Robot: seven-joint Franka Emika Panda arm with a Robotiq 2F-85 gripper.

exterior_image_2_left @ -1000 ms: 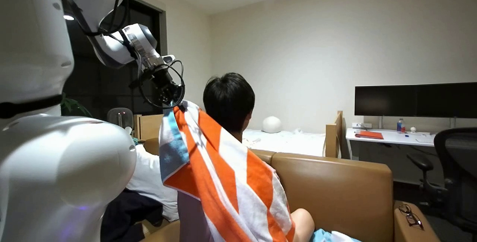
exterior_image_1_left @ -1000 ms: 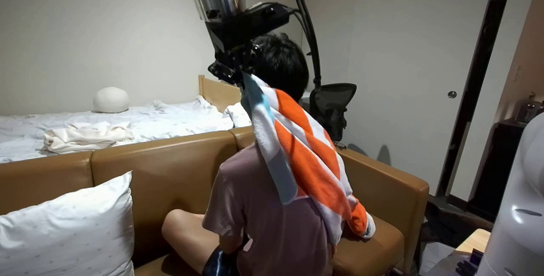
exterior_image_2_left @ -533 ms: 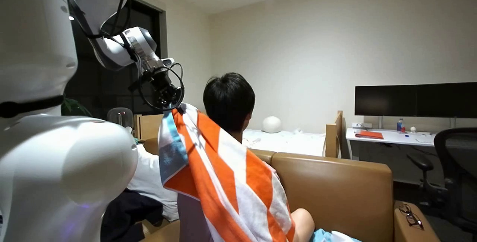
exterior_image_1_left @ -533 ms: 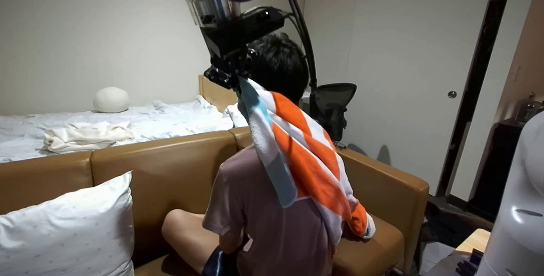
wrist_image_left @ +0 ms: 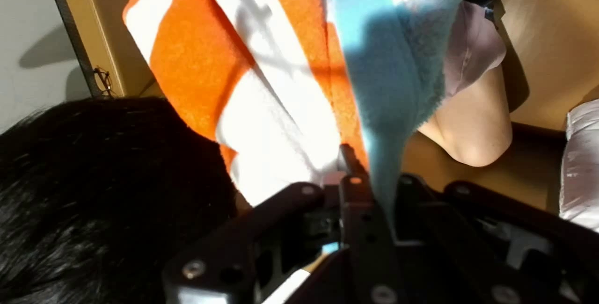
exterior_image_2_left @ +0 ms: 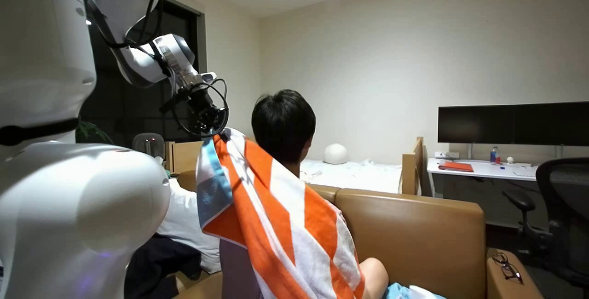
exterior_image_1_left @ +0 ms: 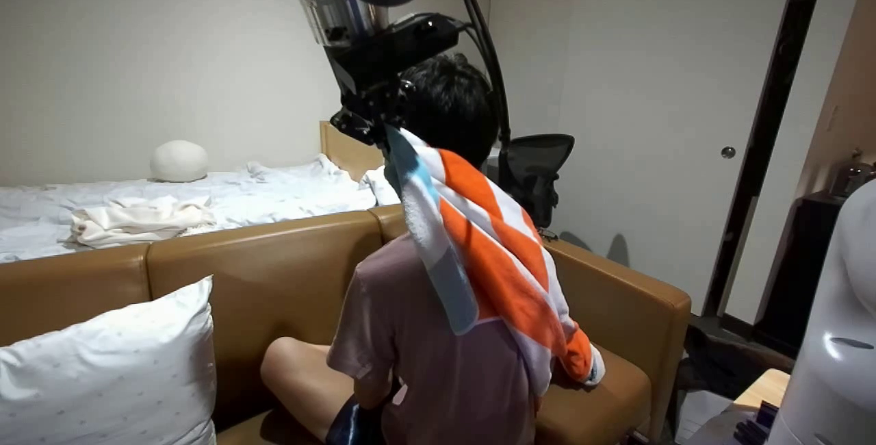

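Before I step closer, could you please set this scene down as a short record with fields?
Grip: pincer shut on a light-blue part of the towel
Towel colours: orange, white and light blue
Towel position: hanging from the pincer across the back and right shoulder of the person
Posture: seated on the brown sofa, back turned in both exterior views
Pincer position: left of the person's head, with a gap between
Nearby: white pillow; glasses on the armrest
Beyond the backrest: bed with a round white object
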